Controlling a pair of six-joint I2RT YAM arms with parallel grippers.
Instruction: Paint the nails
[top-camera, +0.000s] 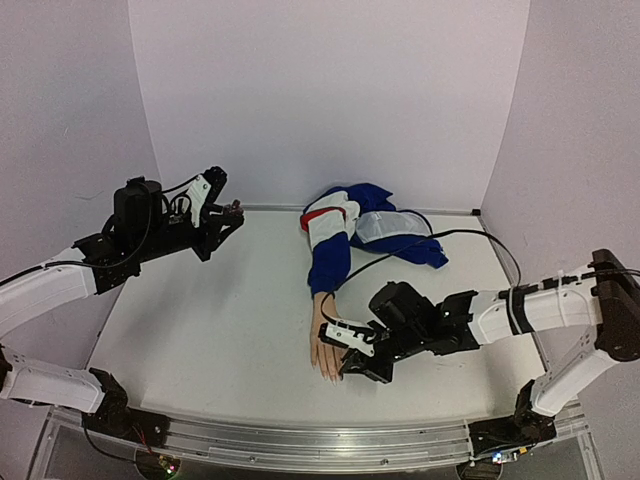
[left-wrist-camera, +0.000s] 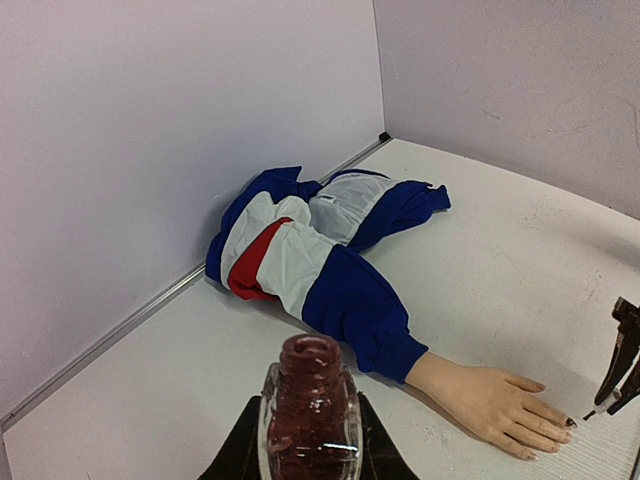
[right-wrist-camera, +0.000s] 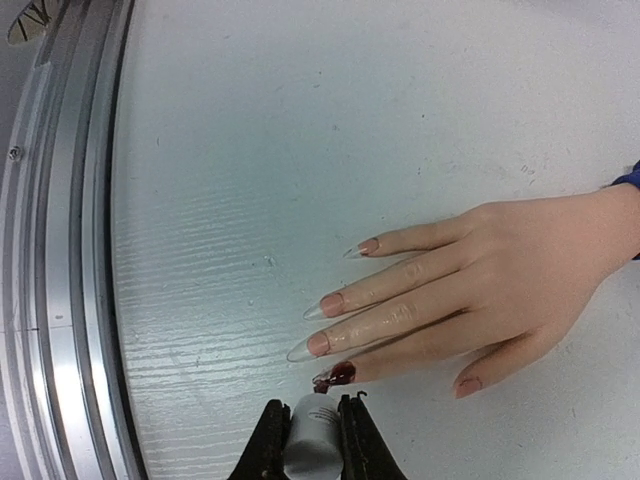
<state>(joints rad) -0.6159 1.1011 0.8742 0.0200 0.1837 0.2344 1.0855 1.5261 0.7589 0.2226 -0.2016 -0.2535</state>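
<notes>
Seeing the right pincer (right-wrist-camera: 312, 412) clamped on the brush cap (right-wrist-camera: 308, 446) and left pincer (left-wrist-camera: 310, 425) on the bottle (left-wrist-camera: 310, 380), I'd stroke lightly along the nails (right-wrist-camera: 342, 373).

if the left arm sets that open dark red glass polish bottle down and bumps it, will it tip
Probably tips easily: the small dark red glass polish bottle looks tall and narrow. Its neck is open, so any tilt would likely spill. Smooth glass may slip in the left gripper.
</notes>
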